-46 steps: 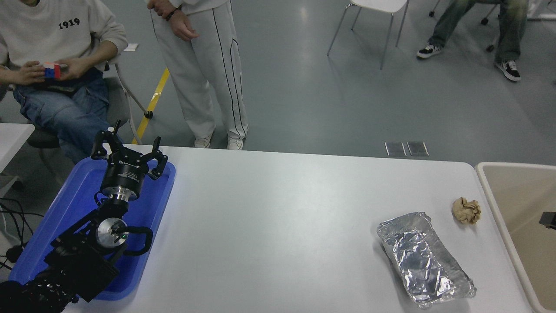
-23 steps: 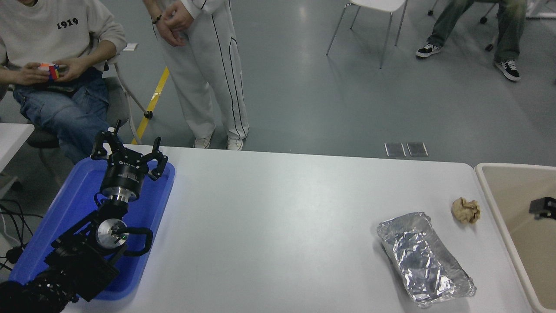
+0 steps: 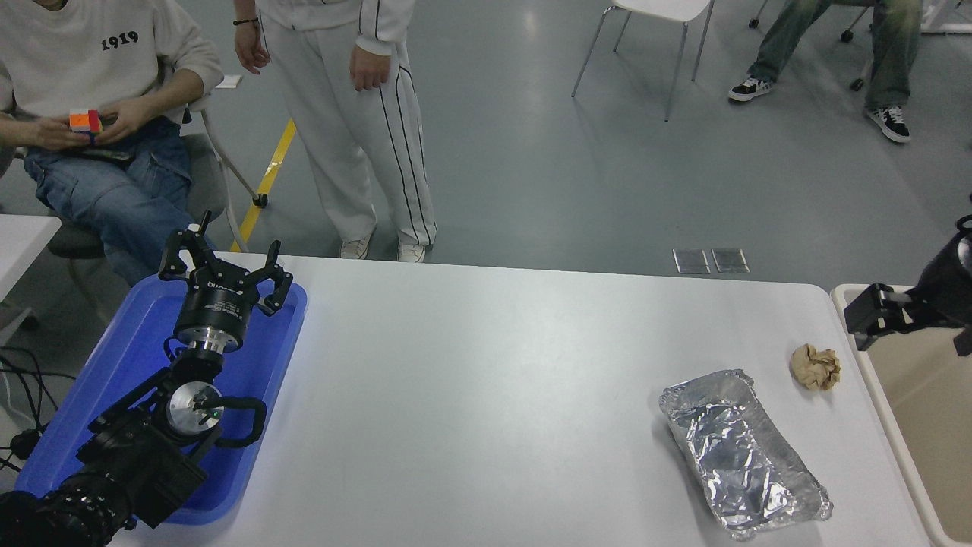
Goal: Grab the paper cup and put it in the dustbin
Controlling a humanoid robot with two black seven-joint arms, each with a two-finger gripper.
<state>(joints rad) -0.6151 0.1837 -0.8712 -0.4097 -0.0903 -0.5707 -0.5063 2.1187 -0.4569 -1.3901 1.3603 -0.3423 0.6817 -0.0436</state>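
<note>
With no paper cup visible on the table [image 3: 486,365], right claw [image 3: 873,313] over dustbin [image 3: 923,395]; finger spread indiscernible; delivery seemingly complete.

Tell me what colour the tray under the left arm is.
Blue: the tray shows clearly in the head view, at the table's left end.

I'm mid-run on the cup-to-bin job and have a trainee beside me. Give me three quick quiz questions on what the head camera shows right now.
1. True or false: a paper cup is visible on the table.
2. Which lies nearer the dustbin: (A) the foil tray or (B) the crumpled brown paper ball?
3. Over what does the left gripper sit?

Key
1. False; no cup is in view.
2. B.
3. The blue tray. The right gripper is over the dustbin's far left corner.
</note>
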